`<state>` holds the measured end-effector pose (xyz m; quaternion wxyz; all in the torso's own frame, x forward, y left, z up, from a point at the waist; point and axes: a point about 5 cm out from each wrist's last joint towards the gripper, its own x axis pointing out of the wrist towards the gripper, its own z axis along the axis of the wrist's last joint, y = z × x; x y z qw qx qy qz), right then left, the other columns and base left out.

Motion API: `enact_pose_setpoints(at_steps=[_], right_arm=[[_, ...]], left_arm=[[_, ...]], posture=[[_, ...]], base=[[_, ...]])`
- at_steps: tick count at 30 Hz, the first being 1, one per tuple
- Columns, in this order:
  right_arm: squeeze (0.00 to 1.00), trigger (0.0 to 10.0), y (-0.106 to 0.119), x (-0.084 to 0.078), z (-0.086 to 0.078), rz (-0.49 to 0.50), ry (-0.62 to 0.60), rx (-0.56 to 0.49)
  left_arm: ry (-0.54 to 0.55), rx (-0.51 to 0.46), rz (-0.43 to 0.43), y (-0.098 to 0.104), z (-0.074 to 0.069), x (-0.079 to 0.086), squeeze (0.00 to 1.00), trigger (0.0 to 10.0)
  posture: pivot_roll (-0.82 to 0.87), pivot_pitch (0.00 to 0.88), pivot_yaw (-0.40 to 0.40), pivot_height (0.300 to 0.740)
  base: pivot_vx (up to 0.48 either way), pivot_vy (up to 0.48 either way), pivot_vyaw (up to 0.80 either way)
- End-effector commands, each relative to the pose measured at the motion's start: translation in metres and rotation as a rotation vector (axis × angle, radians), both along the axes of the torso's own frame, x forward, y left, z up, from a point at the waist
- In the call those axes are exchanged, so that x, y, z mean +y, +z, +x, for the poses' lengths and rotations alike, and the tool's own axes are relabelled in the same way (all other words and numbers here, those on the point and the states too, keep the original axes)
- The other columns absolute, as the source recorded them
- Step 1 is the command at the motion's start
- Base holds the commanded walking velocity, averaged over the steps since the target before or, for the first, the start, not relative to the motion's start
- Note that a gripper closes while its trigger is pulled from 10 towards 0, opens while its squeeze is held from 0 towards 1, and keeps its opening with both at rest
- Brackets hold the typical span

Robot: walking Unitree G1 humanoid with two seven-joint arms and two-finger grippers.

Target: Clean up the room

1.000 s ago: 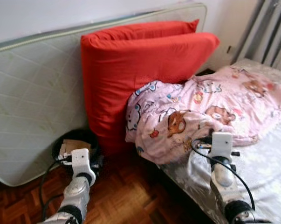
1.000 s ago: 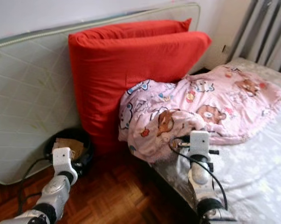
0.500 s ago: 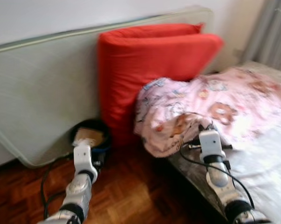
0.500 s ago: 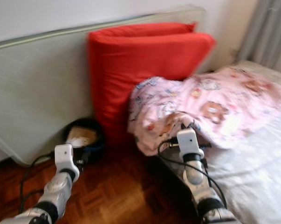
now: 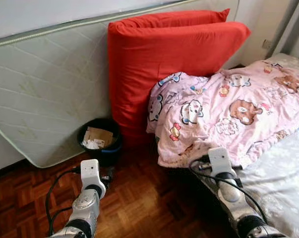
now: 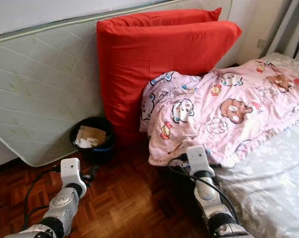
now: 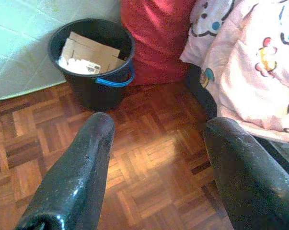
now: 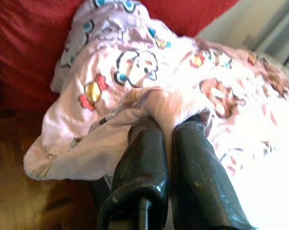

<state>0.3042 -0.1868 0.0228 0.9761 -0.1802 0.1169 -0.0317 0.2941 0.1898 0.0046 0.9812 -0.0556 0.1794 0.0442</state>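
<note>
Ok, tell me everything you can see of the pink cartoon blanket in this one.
The pink blanket is soft, thin-looking fabric printed with cartoon bears and kittens. It lies rumpled in a heap across the bed, its upper edge pressed against the red cushions, its lower edge hanging over the bed's side above the parquet floor. The right gripper is shut on a bunched fold of its hem, the cloth pinched between both fingers.

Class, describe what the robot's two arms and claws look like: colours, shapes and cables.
Both arms are silver and jointed, with a white boxy wrist block. Loose black cables loop beside each. The left claw and right claw each have two long, glossy black, rounded fingers.
</note>
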Motion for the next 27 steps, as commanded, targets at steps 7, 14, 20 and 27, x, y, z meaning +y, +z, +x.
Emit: enact_pose_setpoints(at_steps=[7,14,20,27], right_arm=[[0.00,10.0,0.004,0.002,-0.002,0.014,-0.018,-0.079],[0.00,10.0,0.019,0.002,0.004,-0.048,-0.038,-0.185],[0.00,10.0,-0.019,0.005,-0.013,-0.038,-0.031,0.098],[0.00,10.0,-0.042,0.012,-0.031,-0.035,0.006,0.270]], left_arm=[[-0.012,0.062,0.017,-0.008,-0.007,0.005,0.00,10.0],[-0.015,0.083,0.016,-0.011,-0.009,0.004,0.00,10.0],[-0.015,0.093,0.013,-0.013,-0.010,0.004,0.00,10.0],[-0.015,0.100,0.014,-0.014,-0.012,0.007,0.00,10.0]], posture=[[0.04,0.000,0.006,0.740],[0.03,0.000,0.006,0.740],[0.04,0.000,0.006,0.740],[0.04,0.000,0.009,0.740]], base=[[0.000,0.000,0.00],[0.000,0.000,0.00],[0.000,0.000,0.00],[0.000,0.000,0.00]])
